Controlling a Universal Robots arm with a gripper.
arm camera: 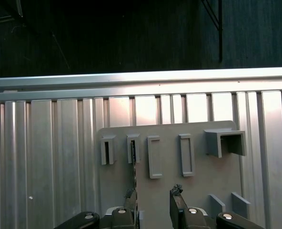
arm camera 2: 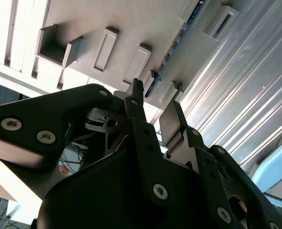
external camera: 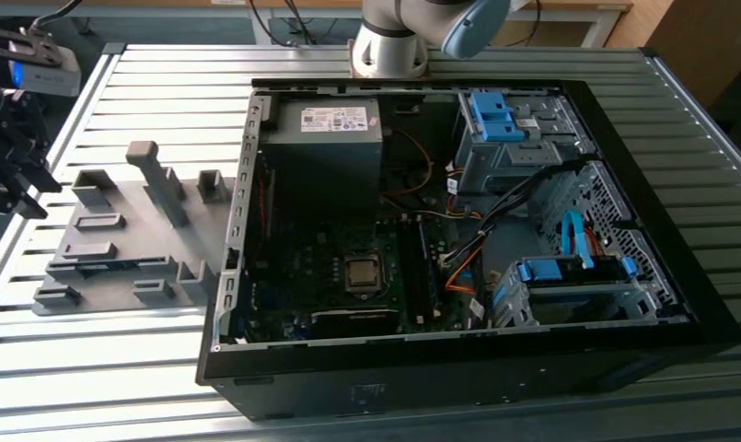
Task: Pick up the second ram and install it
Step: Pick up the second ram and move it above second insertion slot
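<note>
Desk [external camera: 161,368] of aluminium slats carries an open computer case [external camera: 345,387] and, toward the exterior view's left, a grey holder plate [external camera: 124,239]. Above the plate's edge hangs the end effector [arm camera: 154,198], fingers spread and empty. The second ram [arm camera: 133,160] stands edgewise in the plate's blocks.

white label [external camera: 334,119] on power supply [external camera: 325,161], print unreadable

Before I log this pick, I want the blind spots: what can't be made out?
Thin dark blue-green memory stick: edge-on in the grey plastic holder plate, first wrist view; its near end hidden behind the black gripper finger.
Long black motherboard slots: exterior view, too dark and small to tell whether occupied.
Gripper: cut off at the exterior view's left edge.
</note>
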